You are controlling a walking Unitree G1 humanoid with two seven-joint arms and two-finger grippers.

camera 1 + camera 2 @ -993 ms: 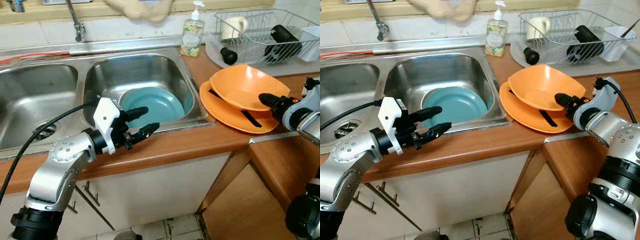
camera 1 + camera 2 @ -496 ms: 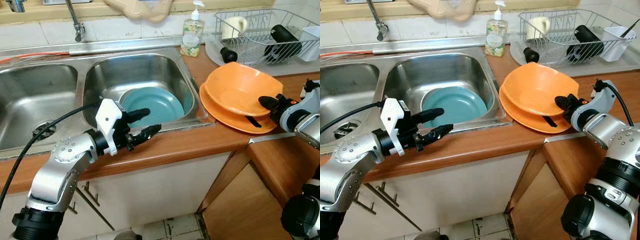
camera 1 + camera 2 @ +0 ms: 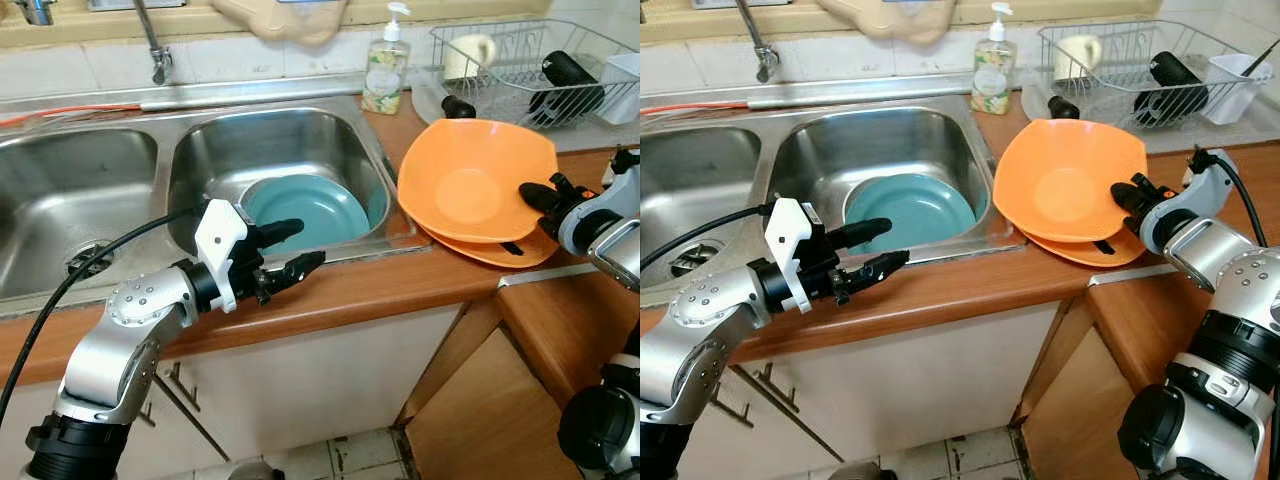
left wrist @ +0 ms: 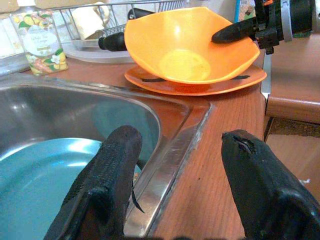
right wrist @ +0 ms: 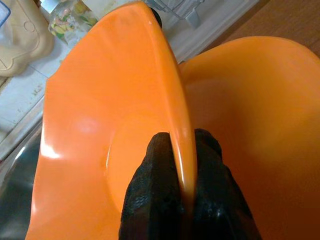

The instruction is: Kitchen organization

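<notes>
The orange bowl, tilted up off the orange plate right of the sink, is pinched at its thin near rim by the right gripper; it is judged light, stiff and slippery, while the left gripper is held spread apart, grasping nothing.

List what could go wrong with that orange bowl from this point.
1. The right gripper pinches only the thin rim of the orange bowl, which is tilted steeply toward the sink; it could slip or swing out of the grip.
2. The bowl's lower edge sits close to the orange plate beneath, so it may drag the plate along the counter.
3. If dropped, it could land on the teal plate in the basin.
</notes>
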